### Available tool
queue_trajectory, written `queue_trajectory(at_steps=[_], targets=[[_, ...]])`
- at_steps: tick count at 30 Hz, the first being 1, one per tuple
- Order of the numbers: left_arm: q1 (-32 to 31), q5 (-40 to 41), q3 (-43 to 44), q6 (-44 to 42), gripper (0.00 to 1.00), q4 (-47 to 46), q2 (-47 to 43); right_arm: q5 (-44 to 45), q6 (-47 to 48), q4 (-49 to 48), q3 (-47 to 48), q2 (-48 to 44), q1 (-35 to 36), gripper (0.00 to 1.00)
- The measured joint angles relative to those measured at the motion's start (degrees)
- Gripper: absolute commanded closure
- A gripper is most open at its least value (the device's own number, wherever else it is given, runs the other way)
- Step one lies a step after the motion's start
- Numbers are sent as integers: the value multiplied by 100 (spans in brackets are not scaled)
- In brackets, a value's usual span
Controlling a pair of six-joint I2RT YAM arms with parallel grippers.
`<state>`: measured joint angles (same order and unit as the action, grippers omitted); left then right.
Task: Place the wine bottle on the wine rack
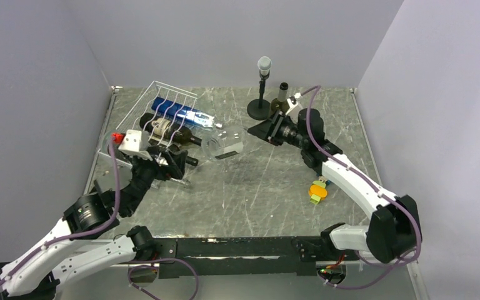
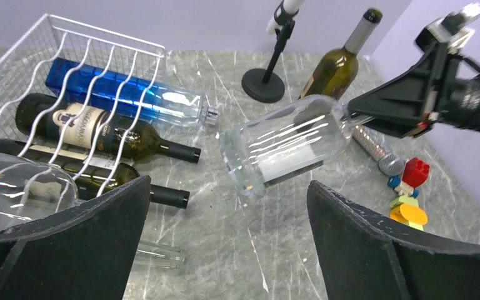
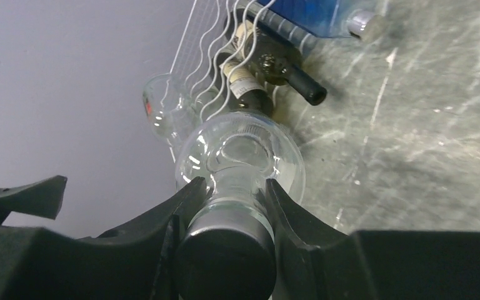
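- Far left, the wine rack (image 1: 162,103) is sitting at the back-left of the table. It is already carrying a blue bottle (image 1: 176,111) and two dark bottles (image 1: 165,130), all lying on their sides with necks poking out toward the middle.
- Just in front of it, the left gripper (image 2: 228,190) is hovering with its jaws spread wide and gripping nothing. My guess is that it is waiting to steady the incoming bottle.
- Centre table, the wine bottle (image 1: 224,145), clear glass, is hanging tilted on its side. Its base is pointing toward the rack and is near it but not in it yet.
- The right gripper (image 3: 234,187) is pinching narrow round the bottle's neck, just below the dark cap. Holding it there is leaving the fat body free to go in base-first, I'd say.
- Behind that arm, a microphone stand (image 1: 262,87) and an upright green bottle (image 1: 282,94) are standing out of the path.
- Further right, some toy bricks (image 1: 317,189) are lying beside the right arm.
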<state>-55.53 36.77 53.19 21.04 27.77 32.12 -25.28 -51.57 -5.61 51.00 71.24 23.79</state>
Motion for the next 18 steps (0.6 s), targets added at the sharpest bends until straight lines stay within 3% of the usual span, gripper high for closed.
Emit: queue_trajectory(at_steps=[18], targets=[[0,306,472,-13,1,699,-557,734,-1416,-1375,2271,2758,1130,100]])
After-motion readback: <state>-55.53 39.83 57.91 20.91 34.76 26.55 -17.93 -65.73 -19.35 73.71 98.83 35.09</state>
